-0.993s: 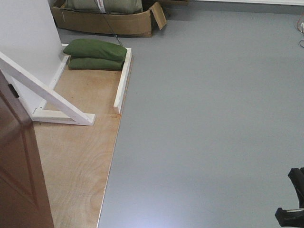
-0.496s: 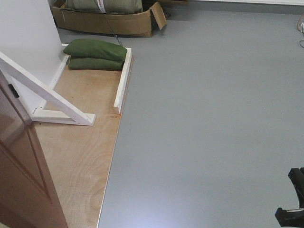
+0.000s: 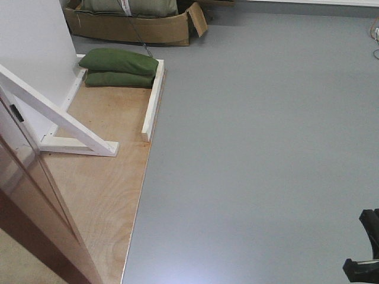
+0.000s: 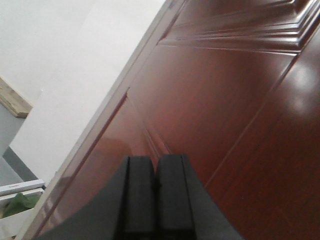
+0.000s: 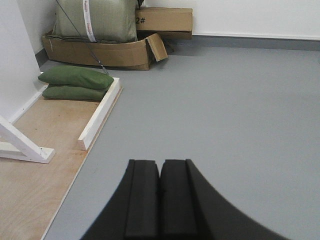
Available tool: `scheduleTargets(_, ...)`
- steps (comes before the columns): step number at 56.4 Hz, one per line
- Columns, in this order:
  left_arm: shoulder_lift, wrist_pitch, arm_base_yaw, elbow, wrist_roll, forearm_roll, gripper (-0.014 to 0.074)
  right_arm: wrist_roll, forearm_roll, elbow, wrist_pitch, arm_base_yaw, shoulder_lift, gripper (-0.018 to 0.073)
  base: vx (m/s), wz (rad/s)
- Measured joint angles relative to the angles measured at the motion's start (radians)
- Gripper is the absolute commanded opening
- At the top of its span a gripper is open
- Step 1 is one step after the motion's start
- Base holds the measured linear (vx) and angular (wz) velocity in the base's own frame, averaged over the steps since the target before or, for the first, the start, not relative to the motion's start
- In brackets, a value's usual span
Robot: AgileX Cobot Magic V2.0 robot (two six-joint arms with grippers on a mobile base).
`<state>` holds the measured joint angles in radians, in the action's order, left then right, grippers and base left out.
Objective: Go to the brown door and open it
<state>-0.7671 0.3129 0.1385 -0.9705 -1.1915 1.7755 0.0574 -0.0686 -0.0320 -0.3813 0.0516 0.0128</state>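
The brown door point(image 3: 37, 204) stands at the lower left of the front view, its glossy leaf swung out over the plywood base point(image 3: 109, 195). In the left wrist view the door's panelled face point(image 4: 225, 100) fills most of the frame, with its white frame point(image 4: 75, 85) to the left. My left gripper point(image 4: 155, 159) is shut and empty, its tips close against the door face; I cannot tell whether they touch. My right gripper point(image 5: 160, 162) is shut and empty above the grey floor point(image 5: 240, 100). No door handle shows.
A white diagonal brace point(image 3: 59, 118) and white rail point(image 3: 153, 100) stand on the plywood base. Two green sandbags point(image 3: 118, 62) lie at its far end. Cardboard boxes point(image 3: 136, 26) sit by the back wall. A black part of my right arm point(image 3: 364, 248) shows at the lower right.
The door leaf has swung farther open, its lower edge moving right across the plywood. Beige floor now shows behind it at the lower left. The right arm has not moved.
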Motion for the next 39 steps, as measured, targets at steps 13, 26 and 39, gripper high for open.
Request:
scheduleTargets(13,-0.023,-0.016,-0.094,0.000,0.002,-0.006,0.0139,0.000,0.000,0.000,0.000,0.000,0.000,0.0000,0.00,0.00)
scheduleTargets(26,-0.041,-0.057,-0.173,0.000,0.001,-0.007,0.0139,0.000,0.000,0.000,0.000,0.000,0.000,0.0000,0.00,0.00)
scheduleTargets(39,-0.065,-0.156,-0.202,0.000,-0.063,-0.007,0.0139,0.000,0.000,0.000,0.001,0.000,0.000,0.0000,0.00,0.00)
